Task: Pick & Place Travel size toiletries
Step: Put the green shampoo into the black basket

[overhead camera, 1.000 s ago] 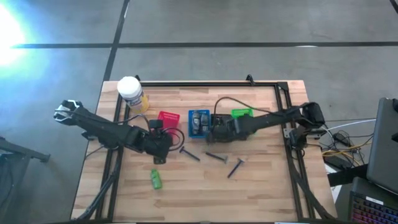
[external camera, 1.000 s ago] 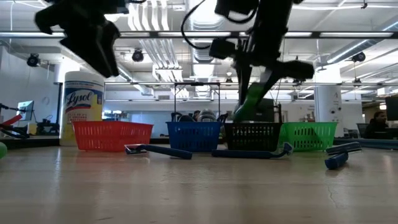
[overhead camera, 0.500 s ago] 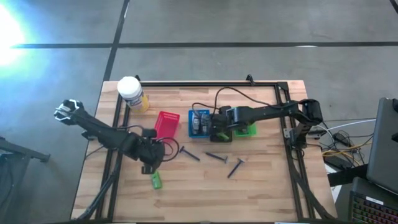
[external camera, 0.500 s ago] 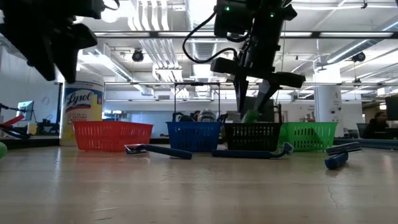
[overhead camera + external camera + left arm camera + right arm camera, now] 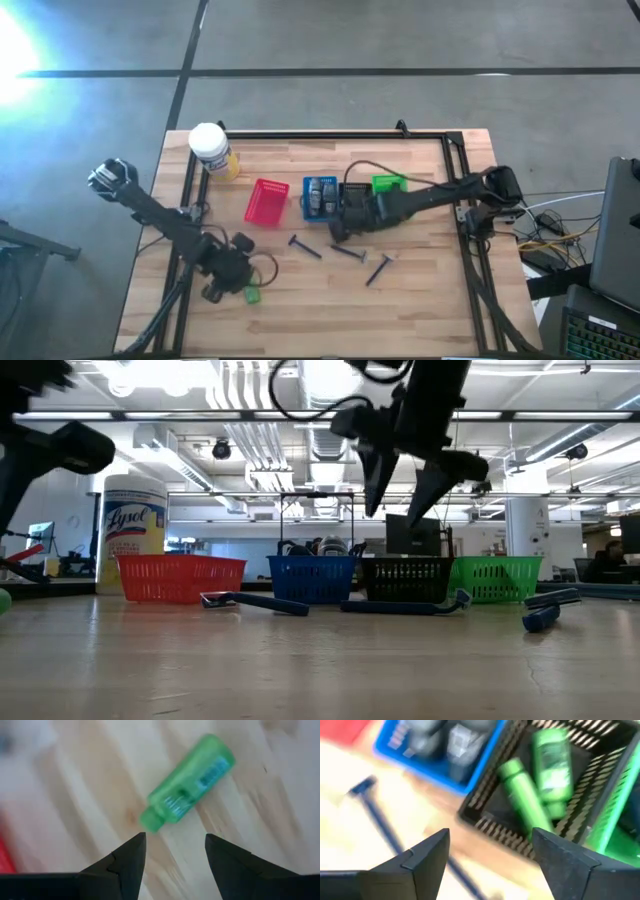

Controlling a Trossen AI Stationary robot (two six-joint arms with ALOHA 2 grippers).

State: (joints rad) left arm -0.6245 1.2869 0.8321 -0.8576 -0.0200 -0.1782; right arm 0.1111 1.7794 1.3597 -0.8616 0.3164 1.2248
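bottle (image 5: 187,787): green, translucent, lying flat | left tool (image 5: 172,852): apart | right tool (image 5: 490,850): apart

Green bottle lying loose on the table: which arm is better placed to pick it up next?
Left. The left claw is open, right over the green bottle, which lies flat on the wood. The right claw, also open, is near the black basket, far from it.

One bottle (image 5: 187,790) lies on the table (image 5: 420,290) right ahead of the spread left claw (image 5: 172,855). Two bottles (image 5: 540,785) sit in a basket (image 5: 490,815) just beyond the spread right claw (image 5: 490,850).
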